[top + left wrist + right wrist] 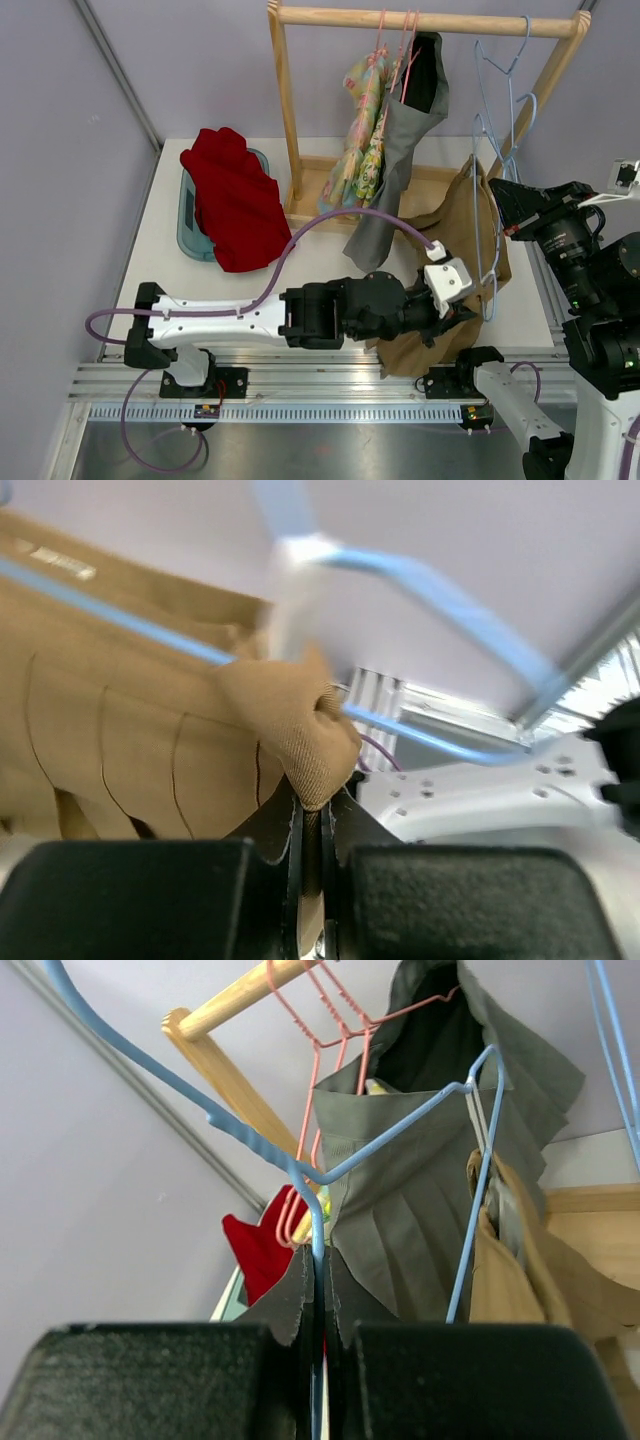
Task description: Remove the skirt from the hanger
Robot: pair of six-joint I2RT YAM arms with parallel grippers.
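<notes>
A tan pleated skirt (pixel 455 270) hangs from a light blue wire hanger (pixel 488 215) at the right of the table. My left gripper (pixel 462 312) is shut on a fold of the skirt's edge (pixel 300 730), near the hanger's wire (pixel 440 585). My right gripper (pixel 510 195) is shut on the blue hanger's wire (pixel 318 1240) and holds it up. The skirt also shows in the right wrist view (pixel 510 1270), clipped to the hanger at the right.
A wooden clothes rack (pixel 430 20) stands at the back with a grey garment (pixel 395 170), a floral garment (pixel 362 135) and pink hangers (pixel 395 50). Another blue hanger (pixel 515 70) hangs on it. A red cloth (pixel 235 195) lies on a teal tray (pixel 190 215) at the left.
</notes>
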